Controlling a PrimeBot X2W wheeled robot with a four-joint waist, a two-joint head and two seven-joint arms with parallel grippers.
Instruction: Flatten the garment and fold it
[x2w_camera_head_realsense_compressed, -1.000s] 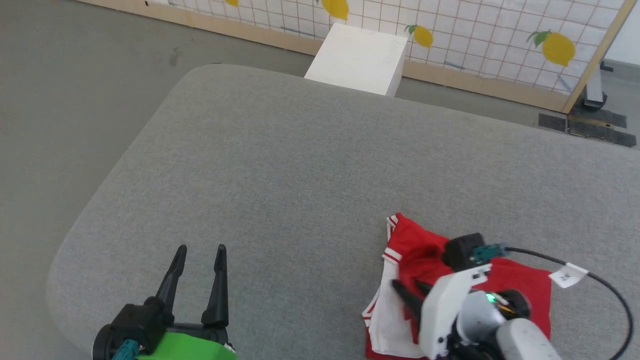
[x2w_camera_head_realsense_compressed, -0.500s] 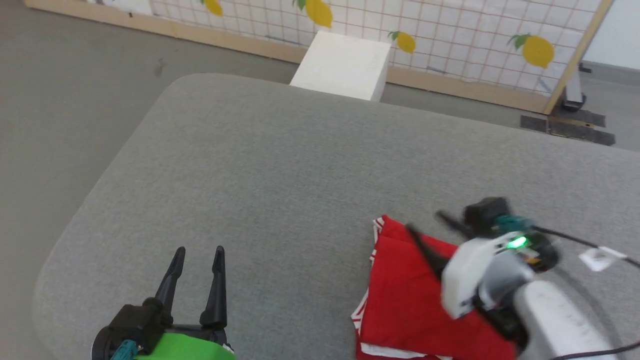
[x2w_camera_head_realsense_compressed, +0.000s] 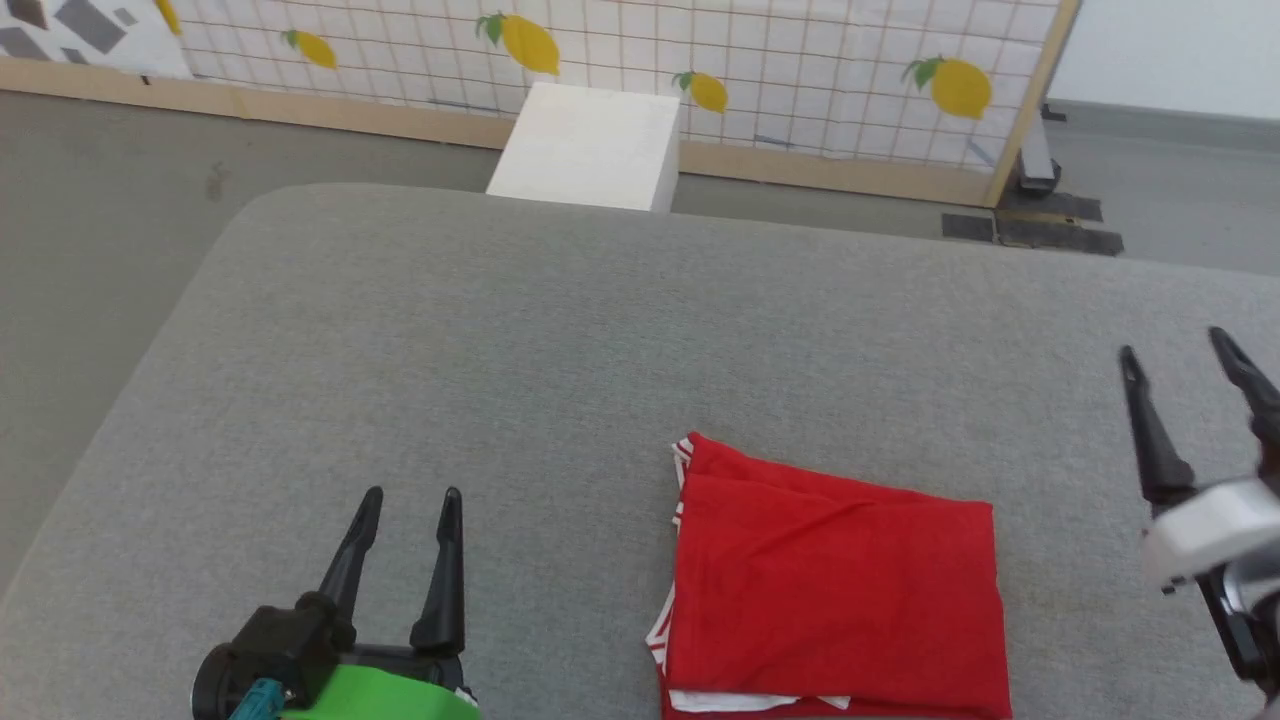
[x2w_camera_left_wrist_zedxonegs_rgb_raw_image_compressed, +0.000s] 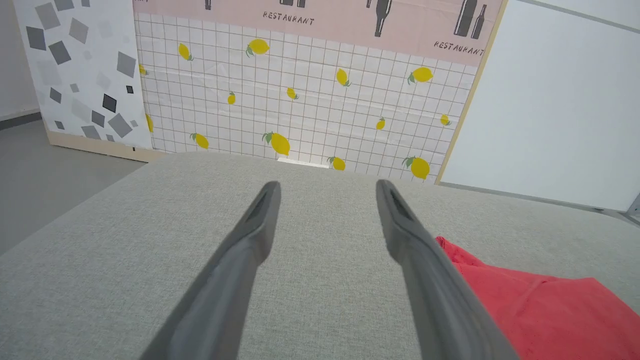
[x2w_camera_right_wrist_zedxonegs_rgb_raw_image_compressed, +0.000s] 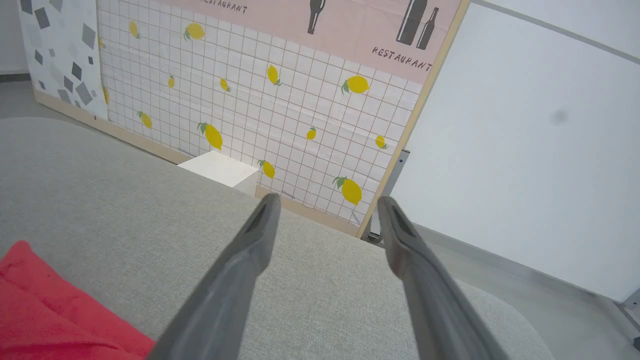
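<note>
red garment (x2w_camera_head_realsense_compressed: 835, 590) folded flat, seemingly neat.

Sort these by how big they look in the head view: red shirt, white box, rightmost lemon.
1. Shirt
2. Box, though it sits farther back, so true sizes are unsure
3. Lemon, clearly smallest

Matt red cloth garment (x2w_camera_head_realsense_compressed: 835, 590), finely textured, with white cloth trim at its left edge. Table (x2w_camera_head_realsense_compressed: 450, 330) covered in rough grey woven fabric. Left gripper (x2w_camera_head_realsense_compressed: 412, 492) and right gripper (x2w_camera_head_realsense_compressed: 1173, 343): smooth, matt black plastic fingers. Far block (x2w_camera_head_realsense_compressed: 590, 145): matt white, slightly grainy.
</note>
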